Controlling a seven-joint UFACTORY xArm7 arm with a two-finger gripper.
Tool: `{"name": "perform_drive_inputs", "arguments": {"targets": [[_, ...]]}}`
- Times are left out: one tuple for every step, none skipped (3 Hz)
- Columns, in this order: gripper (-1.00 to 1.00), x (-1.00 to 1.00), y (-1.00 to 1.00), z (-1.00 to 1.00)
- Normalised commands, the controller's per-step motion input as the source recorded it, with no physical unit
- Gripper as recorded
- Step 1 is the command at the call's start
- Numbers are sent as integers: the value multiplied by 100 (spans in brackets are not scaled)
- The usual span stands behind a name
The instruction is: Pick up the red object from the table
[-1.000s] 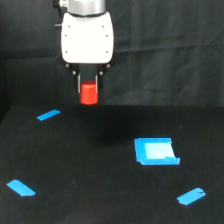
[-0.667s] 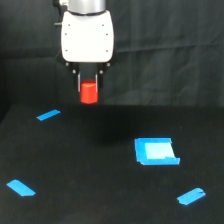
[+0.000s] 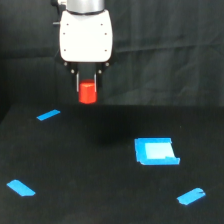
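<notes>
The red object [image 3: 88, 93], a small red-orange stubby block, hangs in the air well above the black table [image 3: 100, 190]. My gripper [image 3: 88, 94] is shut on it, with dark fingers [image 3: 79, 86] pressing on both sides. The white gripper body sits directly above it, at the upper left of the exterior view. Only the block's lower part shows below the fingers.
A blue square piece [image 3: 156, 151] lies on the table toward the exterior view's right. Blue tape strips sit at the left [image 3: 48, 115], lower left [image 3: 21, 188] and lower right [image 3: 190, 196]. A black cloth backdrop [image 3: 165, 50] hangs behind.
The gripper and the red object have risen very slightly; otherwise the scene is the same.
</notes>
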Motion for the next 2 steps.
{"name": "perform_drive_inputs", "arguments": {"targets": [[-99, -3, -1, -11], [-99, -4, -1, -12]]}}
